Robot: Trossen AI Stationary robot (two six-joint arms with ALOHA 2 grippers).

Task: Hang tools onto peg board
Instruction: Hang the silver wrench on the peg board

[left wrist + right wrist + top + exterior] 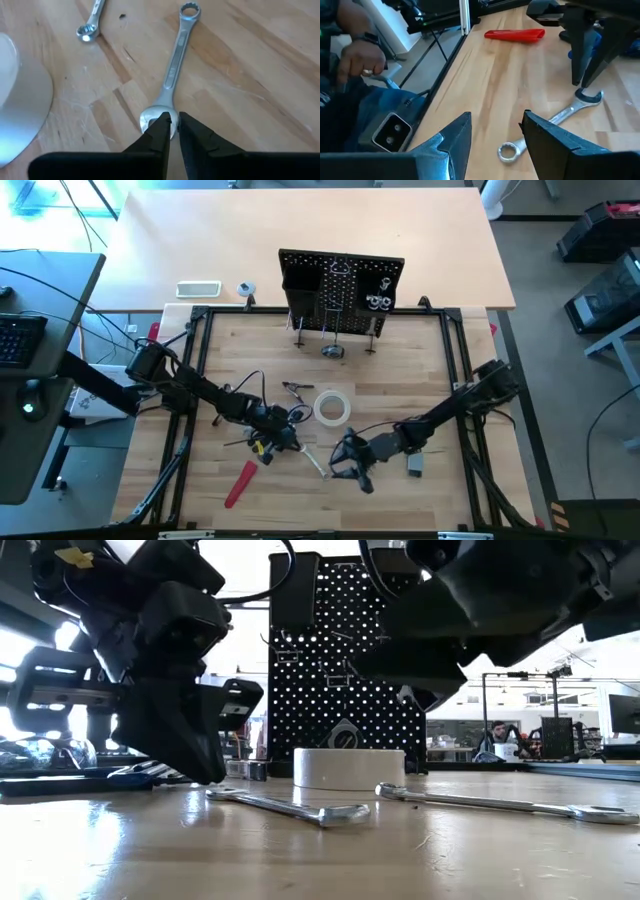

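Observation:
A silver wrench (172, 75) lies flat on the wooden table between my two grippers; it also shows in the high view (315, 461). My left gripper (171, 120) points down with its fingers closed just above the wrench's open-end head. My right gripper (495, 145) is open and empty, hovering above the wrench's ring end (507, 151). A second wrench (89, 27), a white tape roll (332, 408), blue-handled pliers (295, 390) and a red-handled tool (240, 483) lie on the table. The black peg board (340, 285) stands upright at the far edge. My left gripper has the wrench's open-end head (150, 116) just below its two fingertips, which are almost together. The fingers come from above, pointing down, as the right wrist view shows (578, 75). The wrench lies flat on the table with its ring end (191, 10) away from the gripper.
A small grey object (415, 465) lies near my right arm. A silver piece (332, 352) lies at the peg board's foot. A person's hand (360, 57) shows beyond the table's frame rail (447, 60). Cables run along both arms.

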